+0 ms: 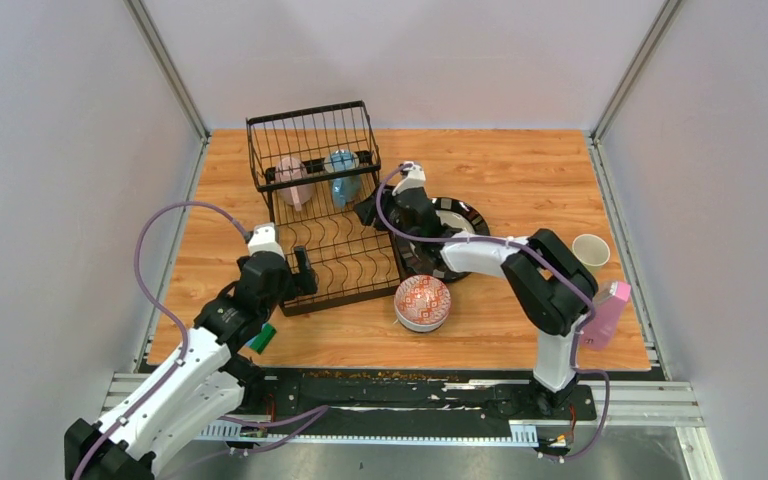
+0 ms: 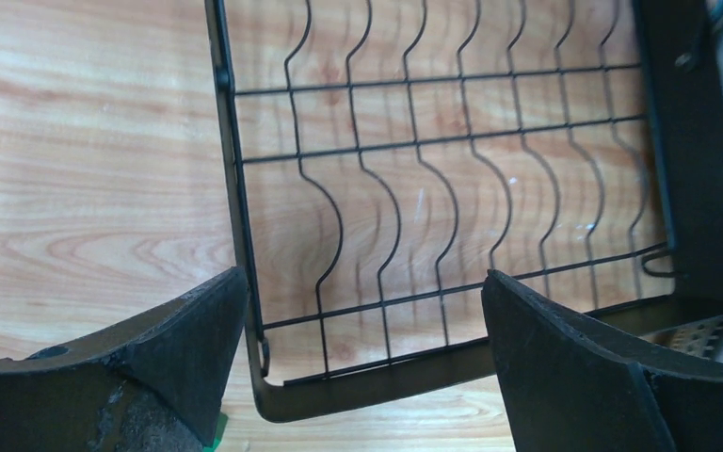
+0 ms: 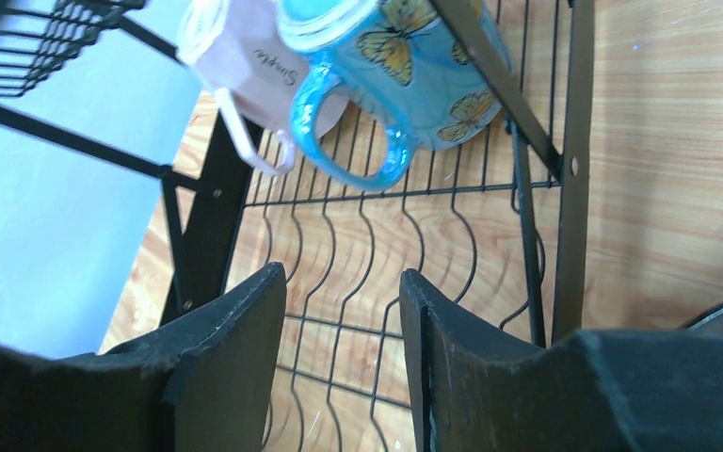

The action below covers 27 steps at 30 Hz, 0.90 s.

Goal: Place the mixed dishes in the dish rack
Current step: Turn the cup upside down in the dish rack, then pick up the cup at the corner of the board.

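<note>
Okay, status. Left gripper is wide open and empty. It sits over the near left corner of the dish rack, with its fingers either side of the corner frame in the left wrist view. I can't tell whether they touch the wire.

Right gripper is part open, with a gap between the pads and nothing in it. It's over the lower slotted tray on the rack's right side, pointing toward the taller basket section.

Two mugs are in that basket: pink mug and blue butterfly mug. They're side by side, both tipped, handles facing the right wrist camera.

Outside the rack, on the table:
- Black-rimmed plate is just right of the rack, partly under the right arm.
- Red patterned bowl is upright, near the rack's near right corner.
- White cup is over by the table's right edge.
- Pink container is at the right edge too, beside the right arm's elbow.
- Small green item is next to the left arm, too hidden for me to identify.
</note>
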Each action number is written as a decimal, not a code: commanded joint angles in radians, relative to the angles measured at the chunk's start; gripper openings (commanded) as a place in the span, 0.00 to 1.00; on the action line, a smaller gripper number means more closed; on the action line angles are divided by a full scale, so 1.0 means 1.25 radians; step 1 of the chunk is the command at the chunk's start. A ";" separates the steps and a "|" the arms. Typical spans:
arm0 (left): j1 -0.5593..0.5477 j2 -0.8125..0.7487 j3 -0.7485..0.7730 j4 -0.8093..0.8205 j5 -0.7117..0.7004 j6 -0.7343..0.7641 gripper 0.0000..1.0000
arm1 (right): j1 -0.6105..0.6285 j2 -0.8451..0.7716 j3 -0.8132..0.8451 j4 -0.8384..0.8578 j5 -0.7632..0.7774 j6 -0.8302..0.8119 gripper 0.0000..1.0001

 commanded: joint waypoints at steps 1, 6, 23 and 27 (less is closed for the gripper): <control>-0.005 -0.023 0.059 0.015 -0.023 0.011 1.00 | 0.002 -0.107 -0.061 0.004 -0.052 -0.029 0.49; -0.005 -0.037 0.075 0.022 -0.008 0.015 1.00 | 0.002 -0.233 -0.157 -0.017 -0.064 -0.076 0.53; -0.005 -0.050 0.077 0.188 0.260 0.080 1.00 | -0.113 -0.637 -0.269 -0.417 0.309 -0.281 0.77; -0.005 -0.021 0.075 0.215 0.289 0.079 1.00 | -0.244 -0.679 -0.253 -0.540 0.301 -0.230 0.81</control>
